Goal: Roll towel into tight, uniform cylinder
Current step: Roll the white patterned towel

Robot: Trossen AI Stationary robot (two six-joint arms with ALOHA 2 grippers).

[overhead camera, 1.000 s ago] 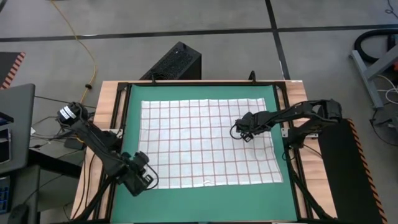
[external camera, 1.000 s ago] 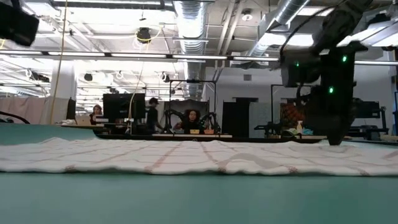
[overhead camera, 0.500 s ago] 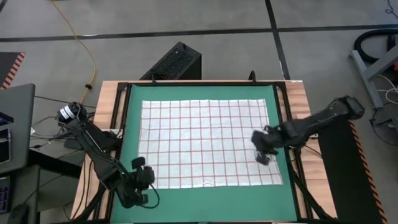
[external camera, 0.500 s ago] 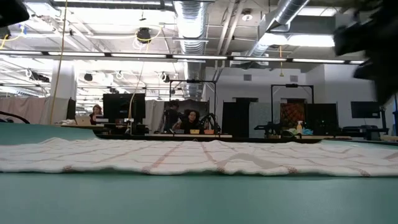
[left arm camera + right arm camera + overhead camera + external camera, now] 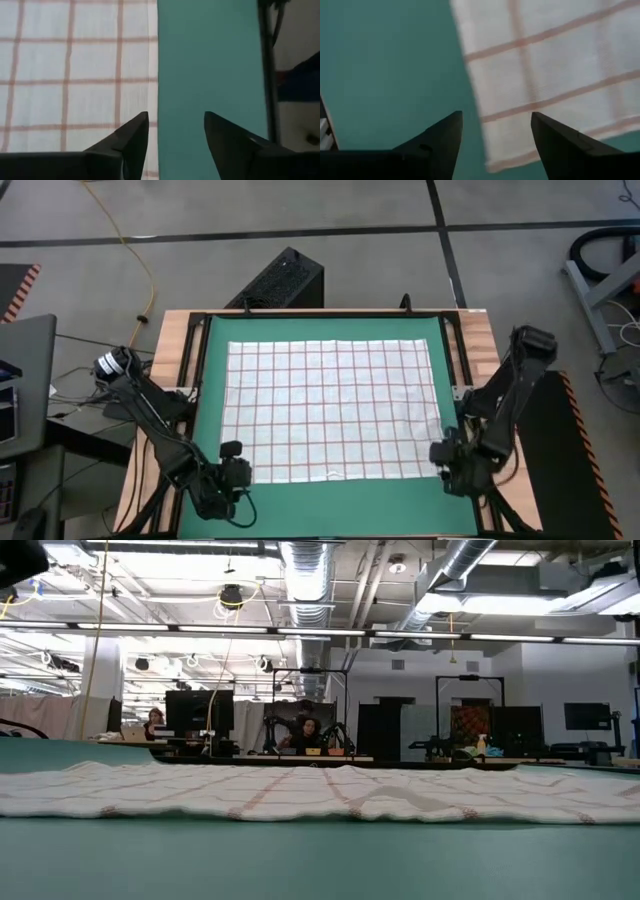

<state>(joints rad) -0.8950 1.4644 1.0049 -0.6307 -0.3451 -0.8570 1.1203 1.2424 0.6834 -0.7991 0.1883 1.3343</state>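
Observation:
The towel (image 5: 330, 410), white with a red-brown grid, lies spread flat on the green mat (image 5: 330, 505); in the low view the towel (image 5: 320, 795) shows slight wrinkles. My left gripper (image 5: 238, 477) hovers open over the towel's near edge by its near left corner; the left wrist view shows my left gripper (image 5: 175, 125) astride the towel's edge (image 5: 156, 75). My right gripper (image 5: 448, 460) hovers open at the near right corner; the right wrist view shows my right gripper (image 5: 496, 122) beside that corner (image 5: 492, 162). Neither gripper shows in the low view.
Black frame rails (image 5: 200, 380) border the mat on the wooden table (image 5: 170, 360). A black box (image 5: 285, 280) stands on the floor behind the table, and a laptop (image 5: 25, 380) sits at the far left. Bare mat runs along the near edge.
My right gripper has swung from over the towel's right middle toward the table's near right, ending at the towel's near right corner, and has left the low view. My left gripper has shifted a little toward the near edge and rolled. The towel has stayed flat.

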